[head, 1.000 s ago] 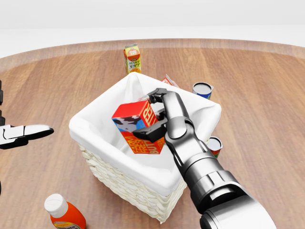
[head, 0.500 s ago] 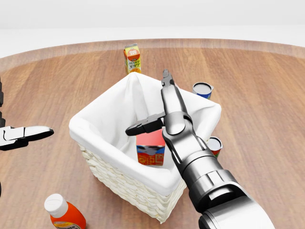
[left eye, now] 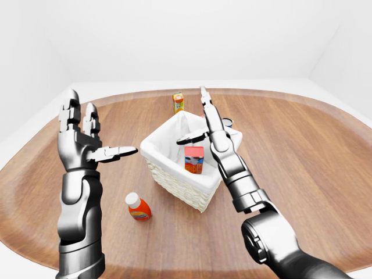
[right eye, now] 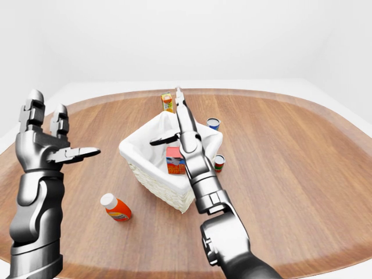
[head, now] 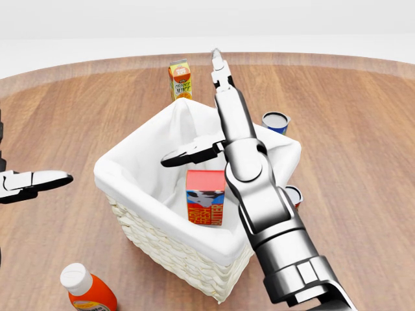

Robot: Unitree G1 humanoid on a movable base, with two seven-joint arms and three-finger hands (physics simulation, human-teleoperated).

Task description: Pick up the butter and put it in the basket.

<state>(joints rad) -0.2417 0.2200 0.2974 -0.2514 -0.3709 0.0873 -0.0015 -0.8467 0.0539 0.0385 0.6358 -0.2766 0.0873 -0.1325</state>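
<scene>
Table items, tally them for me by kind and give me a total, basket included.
Basket: 1
Butter box, inside the basket: 1
Orange juice carton: 1
Cans: 2
Orange bottle with white cap: 1
Total: 6
A small red and white thing peeks from behind the basket's top edge in the head view, mostly hidden; not counted.

Butter carton (right eye: pixel 175 161) upright inside the basket (right eye: pixel 152 177), right hand (right eye: pixel 179 123) spread-fingered above it.

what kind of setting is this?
Likely a simulated tabletop test scene, not a real room: a bare round wooden table against blank white walls, with groceries such as a juice carton and a can around a lined wicker basket.
</scene>
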